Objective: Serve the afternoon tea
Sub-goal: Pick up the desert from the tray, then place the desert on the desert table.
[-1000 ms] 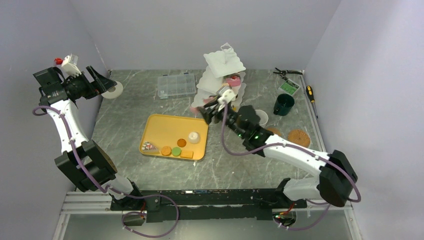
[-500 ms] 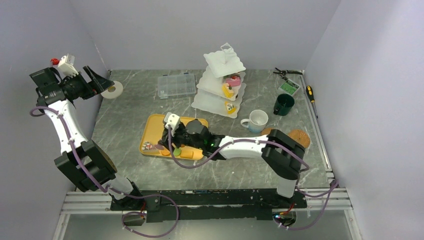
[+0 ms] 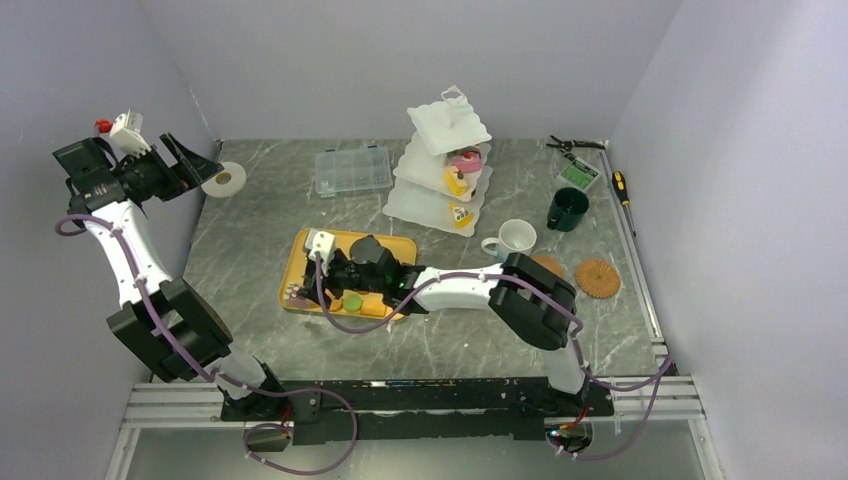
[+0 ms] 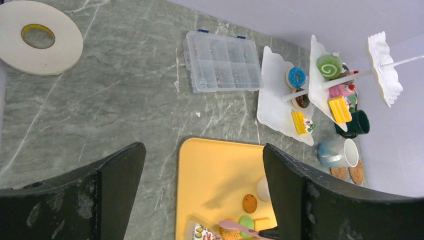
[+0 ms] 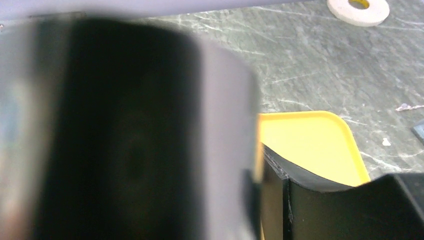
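While the left arm is held high, up and off to the left of the flat yellow plastic tray [image 3: 388, 243], the left pincer [image 4: 203, 147] is wide open and holds nothing. From its camera, the tray shows in the gap between the two black fingers [image 4: 115, 180].

The right arm reaches across the grey stone-look desk [image 3: 250, 240] and lies over the tray. The right pincer [image 3: 325, 282] is low over the tray's near left part. Its own camera is blocked by a big dark blur, so it cannot be told if that pincer is open or closed. A pair of pink tongs [image 4: 239, 226] lies over the near end of the tray, but whether it is gripped cannot be told.

On the tray sit a round green biscuit [image 4: 245, 221], a round brown biscuit [image 4: 249, 203], a small white round cake [image 4: 263, 189] and a cake slice with sprinkles [image 4: 202, 232].

Behind the tray, a bit to the right, stands the white three-tier scalloped stand [image 3: 450, 125]. It carries a blue donut [image 4: 296, 77], a green swirl cake [image 4: 328, 66], a brown donut [image 4: 301, 100], a pink cake [image 4: 341, 90] and yellow cake slices [image 4: 339, 109].

Right of the tray stands the white mug [image 3: 515, 238], just beside two round cork coasters [image 3: 597, 277]. The dark-green mug [image 3: 568, 208] stands farther right and back.

A clear plastic compartment box [image 3: 352, 170] lies behind the tray. A white tape roll [image 3: 225, 179] lies to the left of it.
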`<action>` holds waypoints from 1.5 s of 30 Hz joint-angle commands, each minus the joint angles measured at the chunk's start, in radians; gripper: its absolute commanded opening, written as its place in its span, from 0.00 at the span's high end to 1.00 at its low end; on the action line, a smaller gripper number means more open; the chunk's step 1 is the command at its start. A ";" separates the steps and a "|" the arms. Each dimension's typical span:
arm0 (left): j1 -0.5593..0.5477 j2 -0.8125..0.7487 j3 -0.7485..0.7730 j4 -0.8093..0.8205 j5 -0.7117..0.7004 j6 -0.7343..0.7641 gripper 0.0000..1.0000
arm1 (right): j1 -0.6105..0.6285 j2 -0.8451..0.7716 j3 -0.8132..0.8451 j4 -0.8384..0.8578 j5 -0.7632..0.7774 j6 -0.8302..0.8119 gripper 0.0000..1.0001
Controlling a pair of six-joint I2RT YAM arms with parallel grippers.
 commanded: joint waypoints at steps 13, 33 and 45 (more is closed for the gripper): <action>0.021 0.000 0.052 0.003 0.049 0.005 0.07 | -0.002 0.112 0.111 0.061 0.016 -0.016 0.51; 0.021 -0.002 0.041 0.015 0.059 -0.002 0.07 | -0.215 -0.217 -0.178 0.260 0.253 -0.054 0.73; 0.022 0.000 0.040 0.016 0.057 0.005 0.07 | -0.342 -0.346 -0.445 0.371 0.418 -0.087 0.73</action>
